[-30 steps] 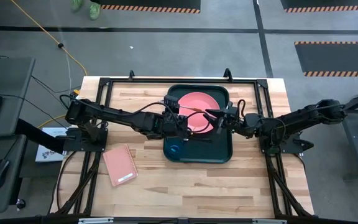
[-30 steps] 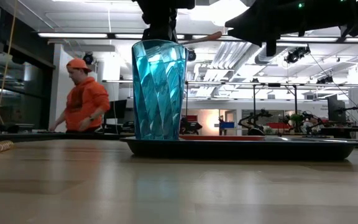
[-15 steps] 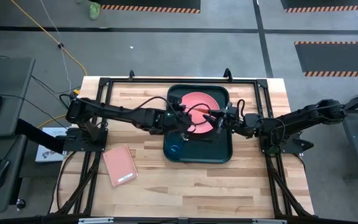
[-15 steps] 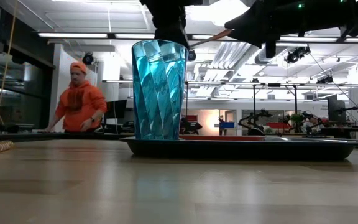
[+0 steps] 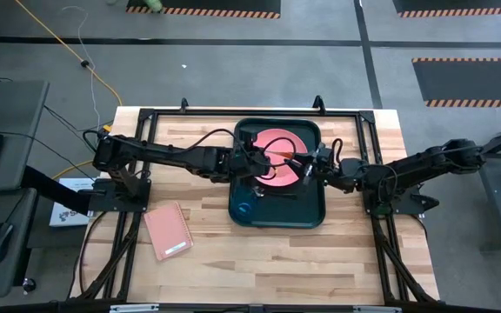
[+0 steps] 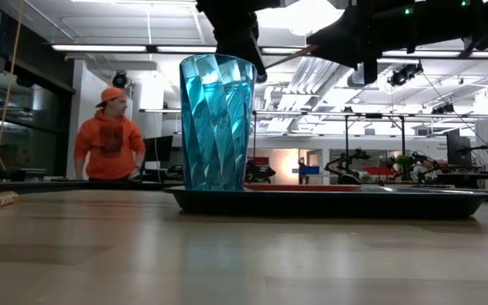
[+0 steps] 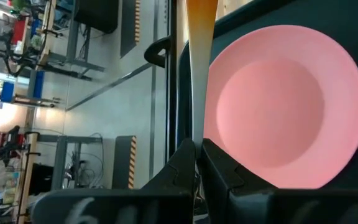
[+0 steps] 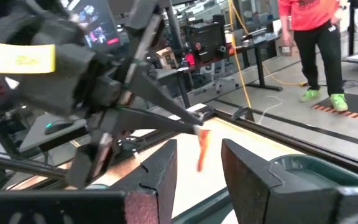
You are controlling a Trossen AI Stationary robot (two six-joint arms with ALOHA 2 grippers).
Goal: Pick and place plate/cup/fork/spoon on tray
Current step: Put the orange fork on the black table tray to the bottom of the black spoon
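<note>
The dark tray (image 5: 307, 213) lies mid-table. The salmon-pink plate (image 5: 278, 174) lies flat in its far half, and the teal cup (image 5: 246, 209) (image 6: 217, 123) stands upright in its near left corner. My left gripper (image 5: 259, 165) (image 7: 197, 149) hangs over the plate's left part, shut on the orange-handled fork (image 5: 278, 150). My right gripper (image 5: 305, 169) (image 8: 197, 168) is open and empty above the plate's right side, facing the left gripper. The fork's tines are hidden. I cannot make out the spoon. My left gripper pinches the fork's silvery metal neck between its two fingers. The orange handle sticks out past their tips, widening toward its free end (image 7: 201, 25). The fork is lifted clear above the plate (image 7: 284, 106), slanting upward (image 6: 280, 52).
A pink notebook (image 5: 168, 230) lies on the table near the left front. The black frame rails (image 5: 146, 117) run round the table. A person in an orange hoodie (image 6: 108, 140) stands in the room beyond the table.
My left gripper has gone a little toward the table's right edge, farther over the plate, carrying the fork clear of it. The person behind the table has moved.
</note>
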